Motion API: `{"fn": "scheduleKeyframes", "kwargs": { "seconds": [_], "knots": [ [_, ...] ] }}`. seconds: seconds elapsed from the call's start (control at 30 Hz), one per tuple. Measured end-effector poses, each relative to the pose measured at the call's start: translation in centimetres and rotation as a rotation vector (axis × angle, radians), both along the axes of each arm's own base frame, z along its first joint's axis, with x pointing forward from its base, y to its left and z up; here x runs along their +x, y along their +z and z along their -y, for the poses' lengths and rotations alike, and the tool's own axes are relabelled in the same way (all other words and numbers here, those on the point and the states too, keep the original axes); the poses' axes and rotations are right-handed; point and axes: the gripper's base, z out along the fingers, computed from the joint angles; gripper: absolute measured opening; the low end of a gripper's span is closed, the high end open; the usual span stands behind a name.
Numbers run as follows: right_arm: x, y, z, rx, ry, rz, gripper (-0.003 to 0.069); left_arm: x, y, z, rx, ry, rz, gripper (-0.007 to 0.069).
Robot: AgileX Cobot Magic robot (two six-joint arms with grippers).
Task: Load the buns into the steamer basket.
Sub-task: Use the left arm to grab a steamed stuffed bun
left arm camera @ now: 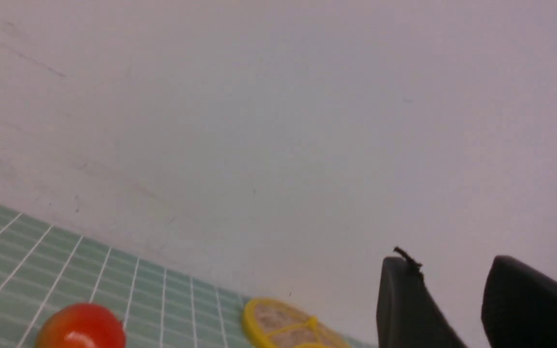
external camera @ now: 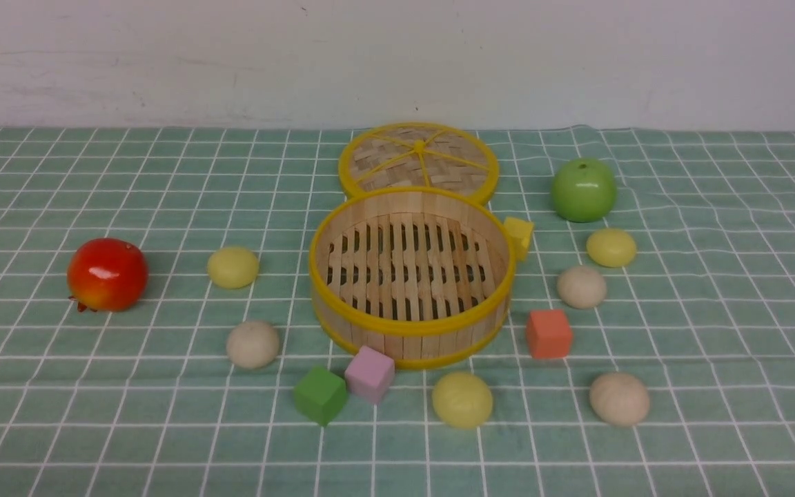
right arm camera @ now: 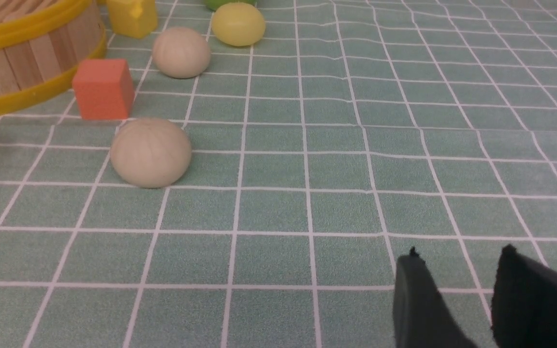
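Note:
The steamer basket (external camera: 408, 324) stands mid-table, its slatted floor bare. Several buns lie around it on the cloth. Three are pale yellow (external camera: 232, 267) (external camera: 462, 399) (external camera: 611, 247) and three are beige (external camera: 252, 344) (external camera: 581, 286) (external camera: 619, 398). Neither gripper shows in the front view. My right gripper (right arm camera: 460, 254) hangs open low over bare cloth, well short of the nearest beige bun (right arm camera: 150, 152); another beige bun (right arm camera: 181, 51) and a yellow bun (right arm camera: 238, 24) lie beyond it. My left gripper (left arm camera: 450, 263) is open and empty, pointing at the wall.
The woven lid (external camera: 418, 162) lies behind the basket. A green apple (external camera: 583, 189) sits back right and a red fruit (external camera: 108, 273) at the left. Yellow (external camera: 519, 235), orange (external camera: 548, 333), pink (external camera: 369, 373) and green (external camera: 319, 394) cubes crowd the basket.

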Motion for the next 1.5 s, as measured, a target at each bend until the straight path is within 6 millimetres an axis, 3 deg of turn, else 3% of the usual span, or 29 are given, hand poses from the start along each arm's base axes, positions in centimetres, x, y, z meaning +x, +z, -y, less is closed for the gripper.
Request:
{"fn": "scheduleKeyframes", "kwargs": {
  "seconds": [0.23,0.37,0.43,0.53,0.73,1.2,1.33,1.5],
  "knots": [
    [0.0,0.0,0.0,0.000,0.000,0.000,0.0240,-0.1,6.7,0.0,-0.014,0.000,0.046,0.0238],
    [0.0,0.0,0.0,0.000,0.000,0.000,0.0240,1.8,11.3,0.1,0.004,0.007,-0.127,0.0238],
    [0.0,0.0,0.0,0.000,0.000,0.000,0.0240,2.9,12.0,0.2,0.016,0.011,-0.236,0.0238],
    [0.0,0.0,0.0,0.000,0.000,0.000,0.0240,5.3,11.8,0.4,0.043,0.018,-0.474,0.0238],
    [0.0,0.0,0.0,0.000,0.000,0.000,0.0240,8.8,8.8,0.7,0.108,0.034,-0.786,0.0238],
    [0.0,0.0,0.0,-0.001,0.000,0.000,0.0240,13.8,4.7,1.5,0.090,0.015,-1.036,0.0238],
    [0.0,0.0,0.0,-0.001,0.000,0.000,0.0240,16.5,2.7,2.1,0.083,-0.005,-1.197,0.0238],
    [0.0,0.0,0.0,-0.001,0.000,0.000,0.0240,19.6,2.8,3.6,0.259,-0.108,-1.315,0.0238]
  ]
}}
